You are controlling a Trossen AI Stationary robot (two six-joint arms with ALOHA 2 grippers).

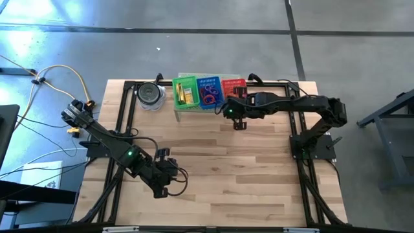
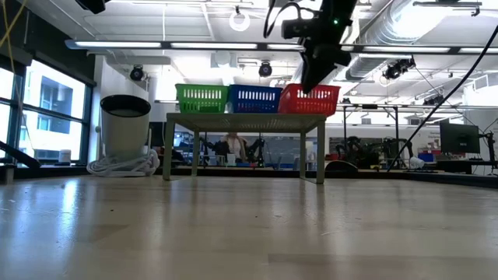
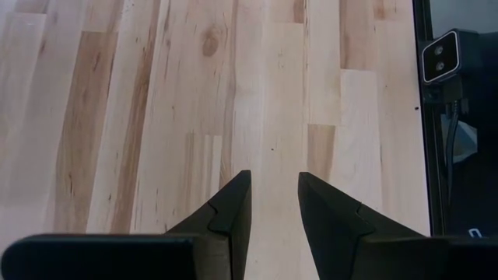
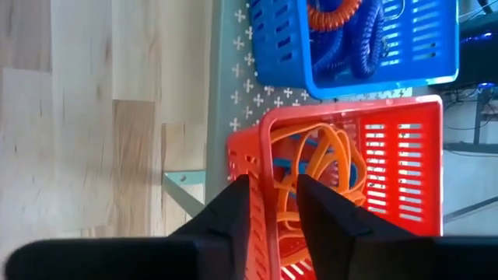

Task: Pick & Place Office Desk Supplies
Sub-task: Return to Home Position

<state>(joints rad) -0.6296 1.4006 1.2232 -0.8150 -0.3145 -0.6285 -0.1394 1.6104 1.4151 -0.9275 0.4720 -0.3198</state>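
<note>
R gripper (image 4: 271, 183), fingers slightly apart & empty, hangs close by red slotted plastic basket (image 4: 405, 155) w/ orange band loops (image 4: 327, 155) inside, on pale green perforated metal stand (image 4: 233, 93). L gripper (image 3: 274, 177), narrowly spread, empty, over light wood table (image 3: 117, 117).

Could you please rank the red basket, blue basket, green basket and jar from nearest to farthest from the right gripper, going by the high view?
1. The red basket, right end of the row, beside the right gripper.
2. The blue basket, middle of the row.
3. The green basket, left end.
4. The jar, left of the baskets.
</note>
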